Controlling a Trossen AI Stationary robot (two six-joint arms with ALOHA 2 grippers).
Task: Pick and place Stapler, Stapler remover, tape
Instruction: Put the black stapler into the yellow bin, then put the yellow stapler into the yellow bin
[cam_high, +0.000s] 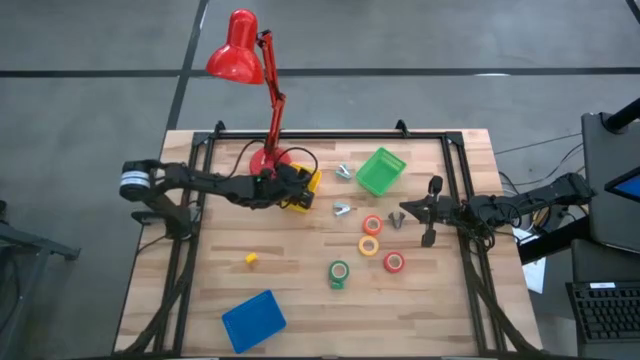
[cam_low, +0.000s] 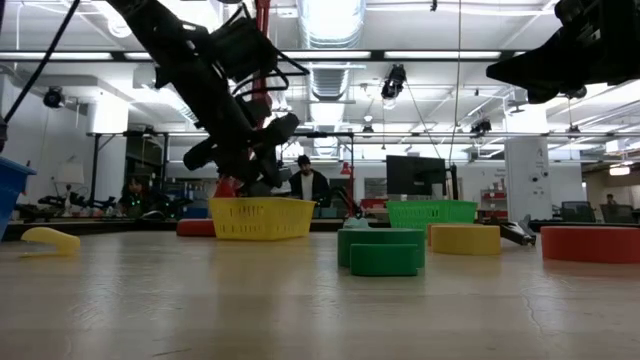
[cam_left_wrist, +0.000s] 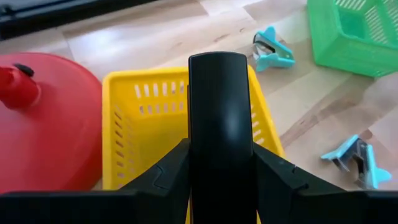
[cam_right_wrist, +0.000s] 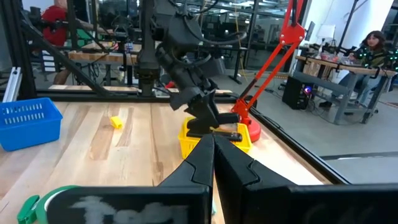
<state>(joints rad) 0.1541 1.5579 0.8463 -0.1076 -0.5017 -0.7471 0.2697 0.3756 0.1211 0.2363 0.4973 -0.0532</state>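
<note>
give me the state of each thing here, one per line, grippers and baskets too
left gripper: shut on the stapler, over the yellow basket
stapler: held, off the table
yellow basket: upright beside the lamp base
green basket: on the table, upright
right gripper: shut, empty
blue basket: on the table, away from both grippers
tape rolls: flat on the table

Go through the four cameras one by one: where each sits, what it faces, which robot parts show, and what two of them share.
High view: above the table, looking straight down; both arms show, the left gripper over the yellow basket, the right gripper near the tape rolls.
Low view: at tabletop height, facing the room; the left arm hangs above the yellow basket.
Left wrist view: on the left arm, looking down at the stapler in its gripper.
Right wrist view: on the right arm, facing across the table to the left arm.
Shared: all four show the yellow basket.
</note>
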